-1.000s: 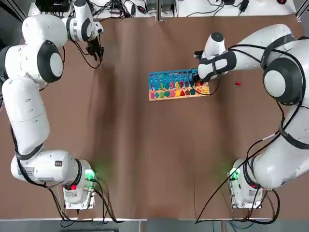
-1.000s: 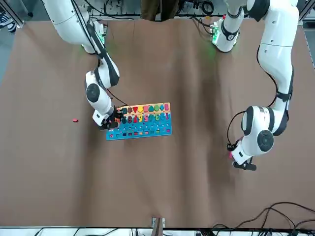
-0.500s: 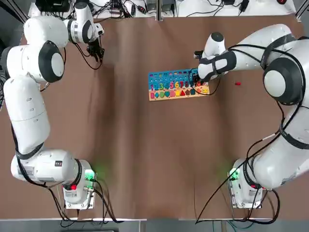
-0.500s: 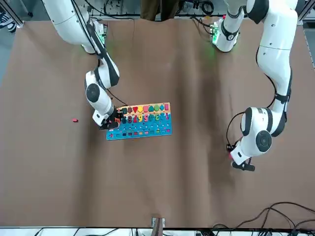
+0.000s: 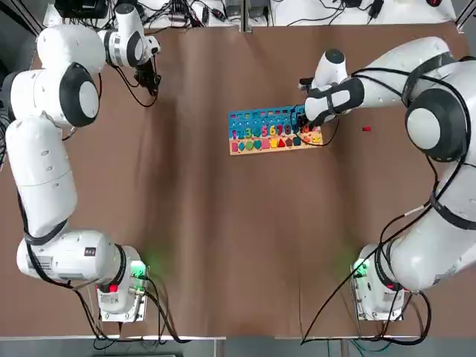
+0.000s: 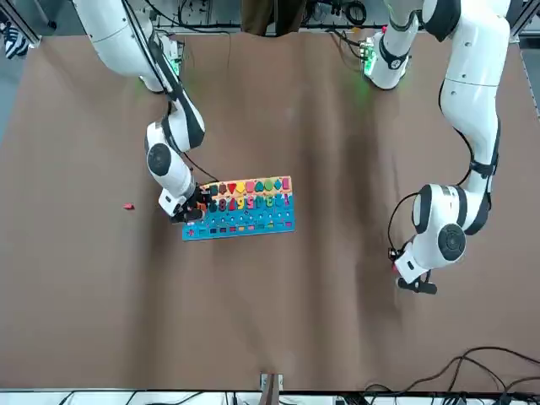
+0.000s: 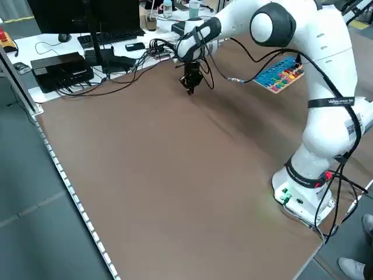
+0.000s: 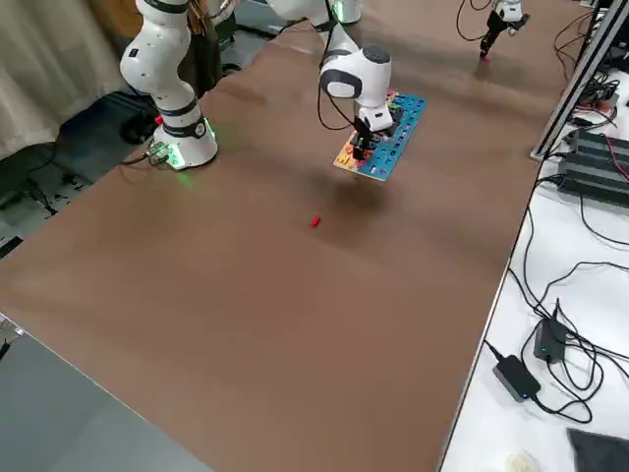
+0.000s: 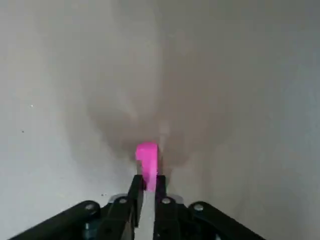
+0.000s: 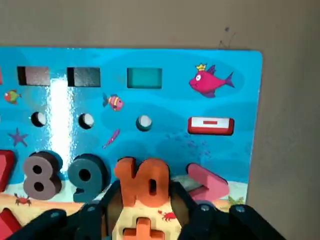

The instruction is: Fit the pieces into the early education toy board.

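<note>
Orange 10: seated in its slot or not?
Cannot tell. The right wrist view shows the 10 between the right gripper's fingers, upright by the board's number row, but hides whether it sits in.

The flat wooden board (image 10: 220, 150) is lying on the table (image 5: 245, 245), its blue part showing empty slots and its pale part carrying bright numbers and shapes. A chunky orange 10 (image 10: 149, 181) is sitting over the number row, flanked by the right gripper (image 10: 145, 192). Just beside it, a pink piece (image 10: 209, 183) is resting aslant. A hooked pink piece (image 9: 148, 162) is hanging between the left gripper's (image 9: 149, 182) fingers, away from the board. A small red piece (image 5: 367, 129) is lying on the table, off the board's right end.
</note>
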Motion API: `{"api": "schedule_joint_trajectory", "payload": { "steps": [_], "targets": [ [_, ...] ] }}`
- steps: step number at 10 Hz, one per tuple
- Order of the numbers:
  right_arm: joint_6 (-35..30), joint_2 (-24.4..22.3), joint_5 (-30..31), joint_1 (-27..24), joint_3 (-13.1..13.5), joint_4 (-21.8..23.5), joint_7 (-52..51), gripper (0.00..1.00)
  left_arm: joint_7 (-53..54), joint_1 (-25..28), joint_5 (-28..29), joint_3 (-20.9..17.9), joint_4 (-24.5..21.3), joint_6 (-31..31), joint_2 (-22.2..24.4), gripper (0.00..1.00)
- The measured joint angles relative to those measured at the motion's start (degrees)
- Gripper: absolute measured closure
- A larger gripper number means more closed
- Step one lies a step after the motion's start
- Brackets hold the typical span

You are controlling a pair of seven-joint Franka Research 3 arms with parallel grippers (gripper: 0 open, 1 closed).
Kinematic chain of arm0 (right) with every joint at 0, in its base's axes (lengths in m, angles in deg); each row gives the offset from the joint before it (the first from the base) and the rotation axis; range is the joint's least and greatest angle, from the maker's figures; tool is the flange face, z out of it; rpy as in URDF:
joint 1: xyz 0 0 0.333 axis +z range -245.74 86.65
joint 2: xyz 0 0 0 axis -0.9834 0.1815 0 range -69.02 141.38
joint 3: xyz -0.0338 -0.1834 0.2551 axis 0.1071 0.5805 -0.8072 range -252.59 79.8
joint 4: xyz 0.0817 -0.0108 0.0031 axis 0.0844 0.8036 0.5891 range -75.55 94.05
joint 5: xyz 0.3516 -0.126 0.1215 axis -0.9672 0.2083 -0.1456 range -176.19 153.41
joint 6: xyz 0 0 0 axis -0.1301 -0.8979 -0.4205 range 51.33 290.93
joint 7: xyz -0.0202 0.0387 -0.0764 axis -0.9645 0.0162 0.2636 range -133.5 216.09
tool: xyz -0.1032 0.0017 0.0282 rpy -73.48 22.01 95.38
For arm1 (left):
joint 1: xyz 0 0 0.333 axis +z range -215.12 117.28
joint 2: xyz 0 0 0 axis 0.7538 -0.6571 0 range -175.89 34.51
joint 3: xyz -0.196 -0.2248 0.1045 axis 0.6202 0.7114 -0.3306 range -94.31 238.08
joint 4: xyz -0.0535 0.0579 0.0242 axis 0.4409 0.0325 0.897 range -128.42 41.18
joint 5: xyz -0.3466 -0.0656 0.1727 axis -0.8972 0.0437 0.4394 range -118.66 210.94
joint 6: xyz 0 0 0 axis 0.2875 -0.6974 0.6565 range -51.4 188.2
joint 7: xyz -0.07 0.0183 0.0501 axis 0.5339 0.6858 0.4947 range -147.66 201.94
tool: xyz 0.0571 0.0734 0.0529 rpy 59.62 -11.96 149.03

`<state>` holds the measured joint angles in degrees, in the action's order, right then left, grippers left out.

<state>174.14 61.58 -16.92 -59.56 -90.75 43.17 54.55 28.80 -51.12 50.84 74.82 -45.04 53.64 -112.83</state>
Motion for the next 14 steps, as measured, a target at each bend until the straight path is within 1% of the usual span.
{"api": "schedule_joint_trajectory", "payload": {
  "steps": [5, 8, 10, 11, 14],
  "targets": [
    [-1.17, -0.4, 0.0, 0.0, 0.04, -0.18, 0.03, 0.52, 0.0, -0.02, 0.01, 0.12, 0.62, -0.65, 0.45, 0.87],
    [-1.31, -0.55, 0.0, 0.04, 0.03, -0.16, 0.03, 0.52, -2.13, -0.32, 0.01, 1.99, 0.92, -6.04, 4.65, 0.87],
    [-1.39, -0.78, 0.0, 0.17, 0.03, -0.15, 0.04, 0.52, -6.28, -0.47, 0.01, 5.45, 0.9, -10.01, 7.95, 0.87],
    [-1.93, -1.19, 0.0, 0.2, 0.03, -0.17, 0.06, 0.52, -9.28, -0.56, 0.01, 7.8, 0.86, -11.13, 9.08, 0.87],
    [-4.94, -3.56, 0.0, 0.63, 0.01, -0.2, 0.85, 0.52, -20.19, -1.61, 0.01, 15.28, 0.66, -12.73, 10.46, 0.87]
  ]
}}
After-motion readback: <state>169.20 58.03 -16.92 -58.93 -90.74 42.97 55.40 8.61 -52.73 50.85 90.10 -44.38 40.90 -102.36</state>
